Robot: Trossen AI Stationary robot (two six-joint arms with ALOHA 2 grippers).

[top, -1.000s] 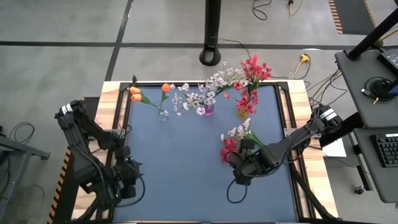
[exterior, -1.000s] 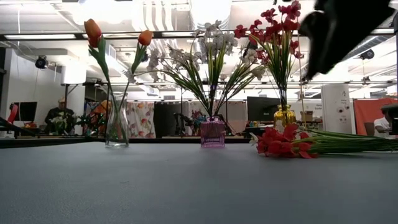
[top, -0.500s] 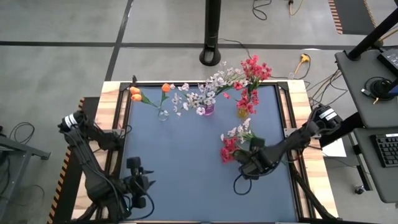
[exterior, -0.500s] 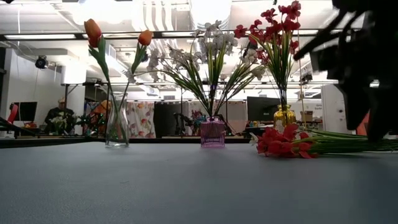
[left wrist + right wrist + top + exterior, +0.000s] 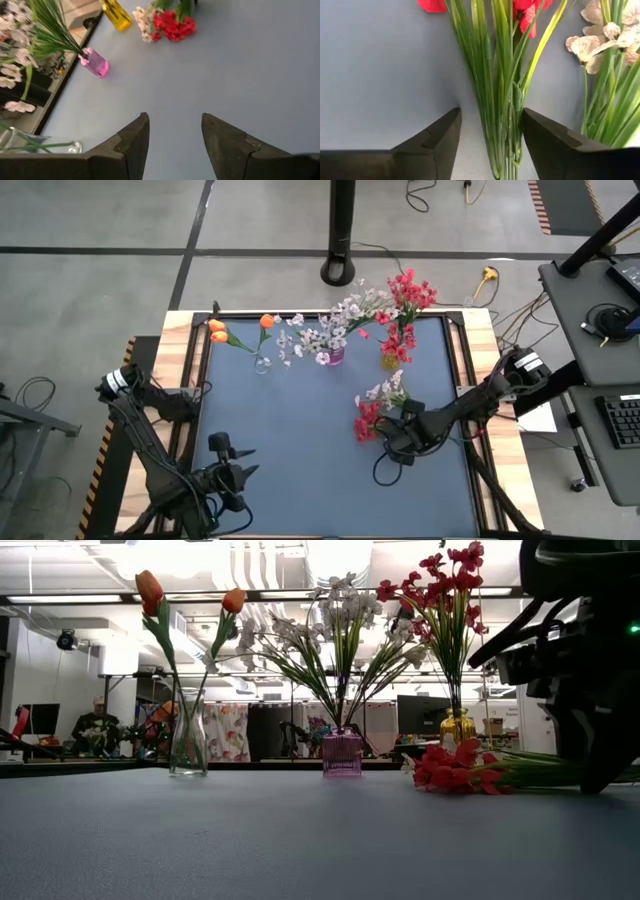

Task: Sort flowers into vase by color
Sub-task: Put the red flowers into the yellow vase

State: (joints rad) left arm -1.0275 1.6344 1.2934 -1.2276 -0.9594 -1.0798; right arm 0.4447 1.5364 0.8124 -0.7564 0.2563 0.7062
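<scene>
now three vases are standing in a row along the far edge of the blue table (image 5: 300,450). a clear glass vase (image 5: 262,364) is holding orange tulip buds (image 5: 149,587) on long green stems, a pink vase (image 5: 342,754) beside it is holding a spreading bunch of white blossom sprays (image 5: 325,330), and a yellow vase (image 5: 390,361) is holding upright red blossom sprays (image 5: 445,575). nearer the right side of the table, well apart from the vases, a loose red blossom spray (image 5: 450,768) and a pale blossom spray (image 5: 385,391) are lying flat, side by side, their green stems (image 5: 502,75) pointing toward the right arm. the right gripper (image 5: 393,442) is sitting low at the table over those stems, its two dark fingers (image 5: 440,140) standing apart on either side of the red spray's stem bundle and not pressing on it; the pale spray's stems are lying just outside them. the left gripper (image 5: 172,145) is hovering above bare table near the front left corner, its fingers parted with nothing between them.
</scene>
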